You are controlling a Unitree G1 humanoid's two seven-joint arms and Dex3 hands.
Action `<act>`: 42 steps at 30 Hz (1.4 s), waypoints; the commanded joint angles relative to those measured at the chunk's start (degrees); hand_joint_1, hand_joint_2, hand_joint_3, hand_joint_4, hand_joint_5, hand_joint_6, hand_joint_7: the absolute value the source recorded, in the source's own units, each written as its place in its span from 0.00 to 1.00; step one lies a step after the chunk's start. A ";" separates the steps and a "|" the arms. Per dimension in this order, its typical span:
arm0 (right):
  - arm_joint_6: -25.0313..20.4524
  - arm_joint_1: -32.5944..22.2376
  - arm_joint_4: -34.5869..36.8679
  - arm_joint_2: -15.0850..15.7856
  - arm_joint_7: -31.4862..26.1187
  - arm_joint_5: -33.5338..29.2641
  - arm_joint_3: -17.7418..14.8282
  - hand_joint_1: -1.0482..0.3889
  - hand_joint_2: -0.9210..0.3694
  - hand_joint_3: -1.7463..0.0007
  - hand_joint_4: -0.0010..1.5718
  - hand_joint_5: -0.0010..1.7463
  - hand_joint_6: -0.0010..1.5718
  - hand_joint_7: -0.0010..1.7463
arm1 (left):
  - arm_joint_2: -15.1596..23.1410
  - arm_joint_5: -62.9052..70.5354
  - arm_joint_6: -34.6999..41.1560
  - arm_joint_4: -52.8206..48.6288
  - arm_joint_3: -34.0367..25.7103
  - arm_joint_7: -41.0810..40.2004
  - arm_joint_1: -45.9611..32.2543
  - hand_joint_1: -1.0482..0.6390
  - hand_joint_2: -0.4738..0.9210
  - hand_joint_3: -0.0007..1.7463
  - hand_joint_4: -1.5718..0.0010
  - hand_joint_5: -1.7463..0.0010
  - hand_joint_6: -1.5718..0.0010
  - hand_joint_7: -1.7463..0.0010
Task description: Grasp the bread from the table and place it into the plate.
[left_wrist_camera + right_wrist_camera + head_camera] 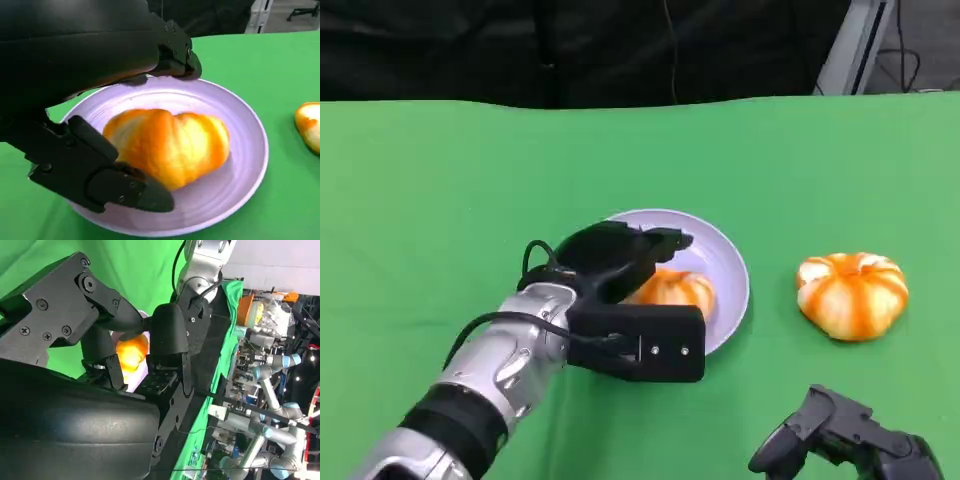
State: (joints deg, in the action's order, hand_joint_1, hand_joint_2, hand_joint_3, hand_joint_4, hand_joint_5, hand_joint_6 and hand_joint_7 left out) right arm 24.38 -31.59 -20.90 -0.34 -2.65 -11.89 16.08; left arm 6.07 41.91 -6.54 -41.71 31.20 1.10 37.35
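A green cloth (pixel 440 200) covers the surface in front of me. Beyond its far edge hangs a dark curtain (pixel 570 45), with a pale metal leg (pixel 845 50) at the far right.

The bread (pixel 675 289) is a rounded, lobed bun, orange with paler cream streaks (rather pumpkin-like in shape), and it lies inside the plate (pixel 725 262), resting on the plate's floor toward the side nearer the robot. The plate is round, shallow and pale lavender, and sits flat on the green worktop (pixel 440 200). In the left wrist view the bread (pixel 170 145) fills the middle of the plate (pixel 240 170), with bare rim showing around most of it.
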 commanded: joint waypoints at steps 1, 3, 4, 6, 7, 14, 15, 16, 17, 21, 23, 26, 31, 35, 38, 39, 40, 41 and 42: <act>0.96 -0.03 0.67 0.12 -0.72 0.08 -0.31 0.67 0.43 0.27 0.45 0.91 0.50 0.75 | 0.47 0.09 1.98 0.65 0.38 1.95 1.56 0.17 1.00 0.16 1.00 0.96 0.94 0.99; 1.12 0.00 0.77 0.16 -0.83 0.00 -0.29 0.67 0.44 0.27 0.45 0.91 0.50 0.75 | 0.47 0.11 2.35 0.78 0.46 2.22 1.56 0.17 1.00 0.16 1.00 0.97 0.94 0.99; 1.15 0.01 0.79 0.19 -0.87 0.00 -0.27 0.67 0.44 0.27 0.45 0.91 0.50 0.75 | 0.48 0.10 2.44 0.86 0.47 2.28 1.54 0.17 1.00 0.16 1.00 0.97 0.94 0.99; 1.17 0.03 0.81 0.22 -0.92 0.00 -0.25 0.67 0.44 0.27 0.45 0.91 0.50 0.75 | 0.48 0.10 2.54 0.94 0.49 2.34 1.53 0.17 1.00 0.16 1.00 0.97 0.94 0.99; 1.17 0.03 0.82 0.23 -0.94 0.00 -0.25 0.67 0.44 0.27 0.45 0.91 0.50 0.75 | 0.48 0.10 2.56 0.95 0.49 2.35 1.52 0.17 1.00 0.17 1.00 0.97 0.94 0.99; 0.02 -0.65 -0.19 0.12 -0.77 0.49 0.01 0.66 0.43 0.27 0.44 0.92 0.49 0.76 | 1.54 0.08 4.61 3.58 0.63 6.66 1.15 0.09 1.00 0.20 1.00 1.00 0.99 1.00; 0.01 -0.65 -0.20 0.13 -0.78 0.49 0.02 0.66 0.42 0.28 0.44 0.92 0.49 0.76 | 1.57 0.11 4.81 3.88 0.62 6.89 1.05 0.08 1.00 0.21 1.00 1.00 0.99 1.00; -0.01 -0.66 -0.21 0.13 -0.78 0.49 0.03 0.66 0.42 0.28 0.44 0.92 0.49 0.76 | 1.60 0.13 4.97 4.13 0.61 7.07 0.96 0.08 1.00 0.21 1.00 1.00 1.00 1.00; -0.02 -0.66 -0.23 0.14 -0.79 0.50 0.04 0.66 0.42 0.28 0.44 0.92 0.49 0.76 | 1.63 0.14 5.10 4.33 0.61 7.21 0.90 0.08 1.00 0.21 1.00 1.00 1.00 1.00; 1.32 0.73 1.09 0.56 -0.75 0.46 -0.52 0.67 0.43 0.27 0.45 0.92 0.49 0.76 | 8.63 -9.87 2.19 21.18 -7.27 15.91 -5.53 0.05 1.00 0.26 1.00 1.00 1.00 1.00; 1.31 0.96 1.25 0.50 -0.78 0.28 -0.34 0.67 0.44 0.27 0.45 0.92 0.49 0.76 | 10.22 -16.52 1.07 29.83 -12.47 17.09 -10.83 0.16 1.00 0.22 0.93 0.97 0.94 0.98; 1.35 1.03 1.31 0.52 -0.82 0.09 -0.23 0.67 0.44 0.26 0.46 0.92 0.50 0.76 | 10.36 -24.93 -0.54 35.78 -17.67 17.98 -16.04 0.24 1.00 0.17 0.84 0.92 0.86 0.95; 1.78 0.93 1.43 0.33 -1.24 -0.51 0.14 0.66 0.43 0.27 0.45 0.92 0.49 0.76 | 8.57 -32.98 -1.89 44.36 -24.27 15.00 -24.50 0.31 1.00 0.13 0.77 0.69 0.67 0.95; 1.07 0.63 0.83 0.12 -1.28 -0.64 0.67 0.66 0.43 0.28 0.45 0.92 0.50 0.76 | 6.76 -41.88 -4.41 51.32 -30.58 14.34 -34.00 0.44 1.00 0.15 0.62 0.48 0.49 0.88; 0.81 0.32 0.36 0.15 -1.20 -0.77 0.86 0.67 0.43 0.28 0.45 0.92 0.50 0.75 | 5.17 -46.74 -7.04 56.15 -34.13 13.76 -42.81 0.52 0.89 0.32 0.56 0.32 0.49 0.62; 0.67 0.22 0.19 0.19 -1.12 -0.69 0.87 0.67 0.42 0.27 0.45 0.92 0.49 0.75 | 4.75 -47.71 -7.80 57.03 -34.66 13.76 -45.01 0.54 0.85 0.39 0.56 0.26 0.53 0.47; 0.55 0.16 0.08 0.22 -1.06 -0.62 0.88 0.67 0.42 0.27 0.45 0.92 0.49 0.75 | 4.53 -48.22 -8.22 57.53 -34.92 13.83 -46.25 0.55 0.83 0.42 0.56 0.22 0.54 0.40; 0.49 0.12 -0.06 0.32 -0.93 -0.46 0.85 0.67 0.43 0.27 0.45 0.92 0.49 0.75 | 3.28 -49.55 -8.92 58.43 -35.03 13.56 -49.26 0.56 0.83 0.43 0.56 0.21 0.56 0.36; 0.32 0.08 -0.25 0.44 -0.80 -0.27 0.79 0.67 0.43 0.27 0.45 0.92 0.49 0.75 | 2.32 -50.56 -9.16 59.48 -34.99 13.35 -52.00 0.60 0.80 0.52 0.55 0.13 0.56 0.27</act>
State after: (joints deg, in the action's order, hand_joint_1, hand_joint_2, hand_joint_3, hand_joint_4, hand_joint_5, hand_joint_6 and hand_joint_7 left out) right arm 25.06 -31.03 -19.88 -0.22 -3.55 -12.96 17.08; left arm 10.45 -6.12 -13.96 15.02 -3.27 15.52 -9.49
